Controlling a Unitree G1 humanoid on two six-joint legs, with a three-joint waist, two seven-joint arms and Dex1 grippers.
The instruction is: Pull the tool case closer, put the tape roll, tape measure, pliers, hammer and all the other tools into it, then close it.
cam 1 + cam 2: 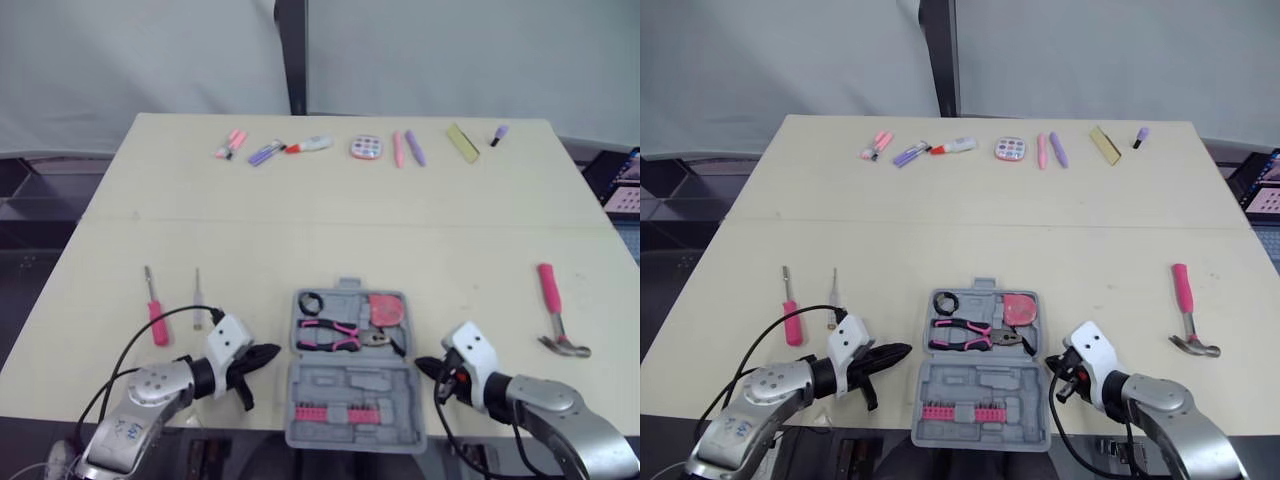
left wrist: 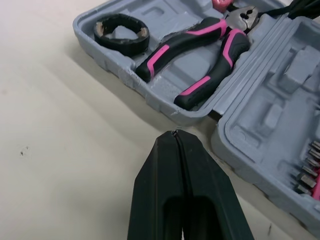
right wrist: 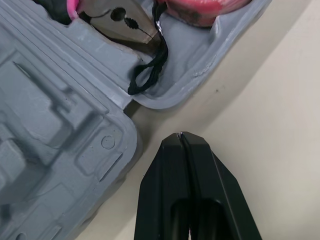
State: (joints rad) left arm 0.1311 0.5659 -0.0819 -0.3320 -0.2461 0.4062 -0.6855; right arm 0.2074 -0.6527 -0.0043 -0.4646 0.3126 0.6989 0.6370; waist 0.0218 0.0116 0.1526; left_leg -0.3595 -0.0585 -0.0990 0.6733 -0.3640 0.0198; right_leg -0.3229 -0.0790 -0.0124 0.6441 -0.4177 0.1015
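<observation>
The grey tool case lies open at the table's front middle. Inside it are the black tape roll, the pink tape measure and the pink-handled pliers; a row of bits fills the near half. My left gripper is shut, empty, just left of the case. On the case's right side my right gripper is shut and empty. The pink-handled hammer lies at the right. Two screwdrivers lie at the left.
Along the table's far edge lies a row of small items: pink and purple pens, a marker, a round pink case, a yellow strip. A seam crosses the table's middle.
</observation>
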